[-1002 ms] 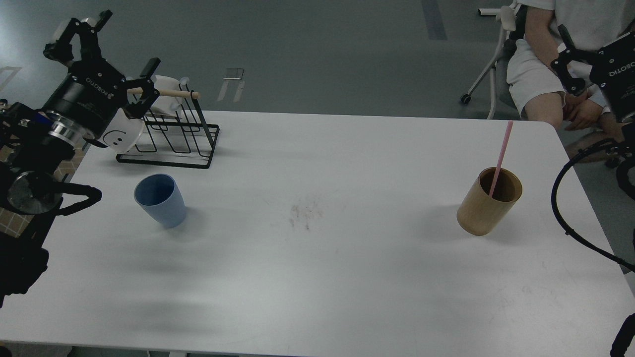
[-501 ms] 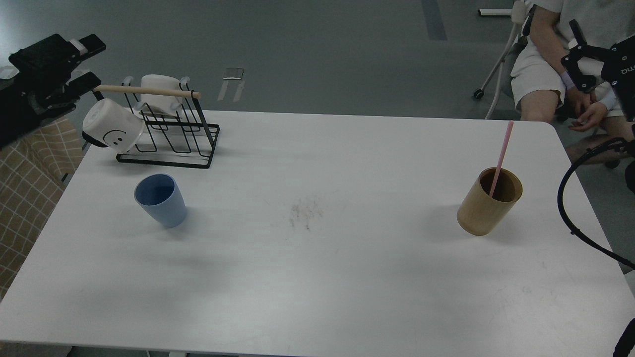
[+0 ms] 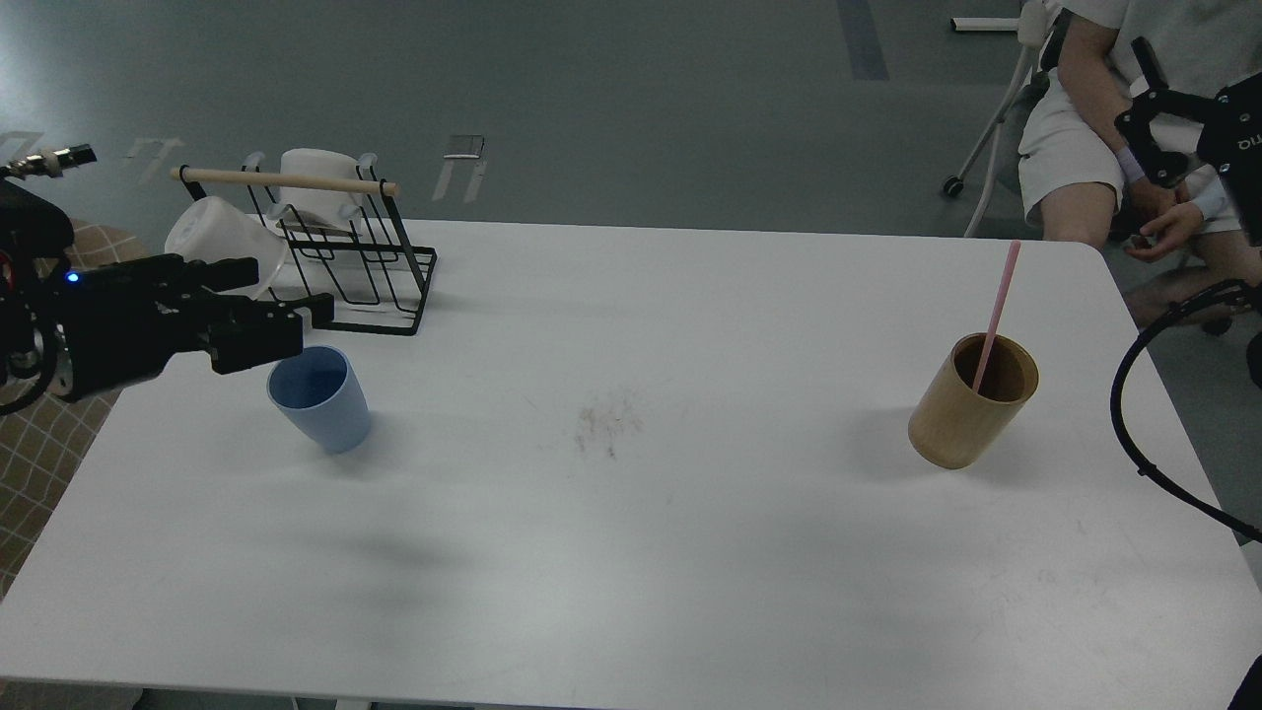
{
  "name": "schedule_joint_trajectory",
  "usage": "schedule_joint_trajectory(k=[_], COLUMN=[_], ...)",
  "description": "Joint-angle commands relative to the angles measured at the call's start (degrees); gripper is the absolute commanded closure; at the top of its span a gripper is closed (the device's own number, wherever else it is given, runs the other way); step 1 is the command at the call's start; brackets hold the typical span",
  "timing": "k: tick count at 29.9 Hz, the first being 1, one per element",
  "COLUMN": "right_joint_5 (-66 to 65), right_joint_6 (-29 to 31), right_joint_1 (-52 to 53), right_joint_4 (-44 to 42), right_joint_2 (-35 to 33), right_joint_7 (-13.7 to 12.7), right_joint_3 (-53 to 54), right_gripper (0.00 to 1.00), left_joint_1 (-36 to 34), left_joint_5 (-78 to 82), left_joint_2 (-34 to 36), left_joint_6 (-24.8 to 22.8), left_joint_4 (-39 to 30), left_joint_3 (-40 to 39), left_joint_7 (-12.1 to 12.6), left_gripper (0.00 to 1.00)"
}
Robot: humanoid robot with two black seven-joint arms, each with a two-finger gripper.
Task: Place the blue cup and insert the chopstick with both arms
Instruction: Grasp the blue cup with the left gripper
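Observation:
The blue cup [image 3: 320, 399] stands upright on the left part of the white table [image 3: 631, 513]. My left gripper [image 3: 293, 288] comes in level from the left. It is open and empty, with its fingertips just above and left of the cup's rim. The pink chopstick [image 3: 996, 314] leans in a tan wooden cylinder [image 3: 971, 402] at the right. My right gripper [image 3: 1144, 108] is open and empty, high at the right edge, well above and behind the cylinder.
A black wire rack [image 3: 340, 258] with a pale wooden rod stands at the back left and holds two white mugs [image 3: 212, 235]. A seated person [image 3: 1094, 128] is behind the table's back right corner. A black cable [image 3: 1144, 434] hangs past the right edge.
My left arm has swung down from the upper left, and its gripper now lies level beside the blue cup's rim. The right gripper, the cup and the stick have hardly moved.

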Motion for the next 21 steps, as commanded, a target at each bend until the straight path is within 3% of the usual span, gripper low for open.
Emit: schedule_joint_trajectory(k=[1,21], right_joint_5=[0.0,0.0], right_joint_6=[0.0,0.0], right_joint_1=[-0.1,-1.2], right_joint_4=[0.1,0.1], right_joint_2=[0.0,0.1], right_joint_7=[0.0,0.0], right_joint_3=[0.5,0.8], right_gripper=[0.00,0.00], left_joint_1=[-2.1,-5.6], left_joint_5=[3.1,5.0], left_joint_2=[-2.3,-12.5], left_joint_6=[0.3,1.1], left_joint_4=[1.3,15.2], left_joint_3=[5.0,12.5], left_joint_7=[0.3,0.2], left_gripper=[0.07,0.12])
